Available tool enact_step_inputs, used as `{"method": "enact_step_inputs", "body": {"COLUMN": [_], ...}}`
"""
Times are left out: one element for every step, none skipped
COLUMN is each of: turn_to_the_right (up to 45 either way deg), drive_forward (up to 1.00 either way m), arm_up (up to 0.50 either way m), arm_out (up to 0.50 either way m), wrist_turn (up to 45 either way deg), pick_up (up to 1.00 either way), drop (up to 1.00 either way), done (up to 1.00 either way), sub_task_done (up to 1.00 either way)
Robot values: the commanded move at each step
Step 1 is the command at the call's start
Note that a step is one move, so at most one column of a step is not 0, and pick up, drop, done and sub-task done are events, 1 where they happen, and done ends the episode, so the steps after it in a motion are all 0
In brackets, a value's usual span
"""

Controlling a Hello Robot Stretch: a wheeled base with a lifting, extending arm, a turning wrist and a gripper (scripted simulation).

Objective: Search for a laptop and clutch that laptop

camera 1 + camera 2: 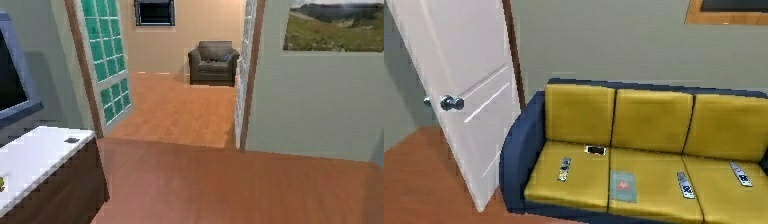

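Observation:
On a sofa (524, 150) with a dark blue frame and yellow cushions lie several small things: a dark flat rectangle (595, 151) near the backrest, a grey-green flat item (624, 186) on the middle seat, and slim remote-like sticks (565, 168) (683, 184) (740, 175).
A white panel door (459, 90) with a round knob stands ajar left of the sofa. Ahead, a doorway with a green glass-pane door (106, 55) leads to a room with a grey armchair (213, 63). A white-topped cabinet (45, 160) and a dark screen (10, 70) stand at the forward view's left. Wooden floor lies ahead.

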Motion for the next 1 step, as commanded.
{"method": "enact_step_inputs", "body": {"turn_to_the_right": [-3.0], "drive_forward": [0.0], "arm_up": [0.0], "arm_out": [0.0], "wrist_turn": [0.0], "pick_up": [0.0], "drop": [0.0], "done": [0.0], "sub_task_done": [0.0]}}
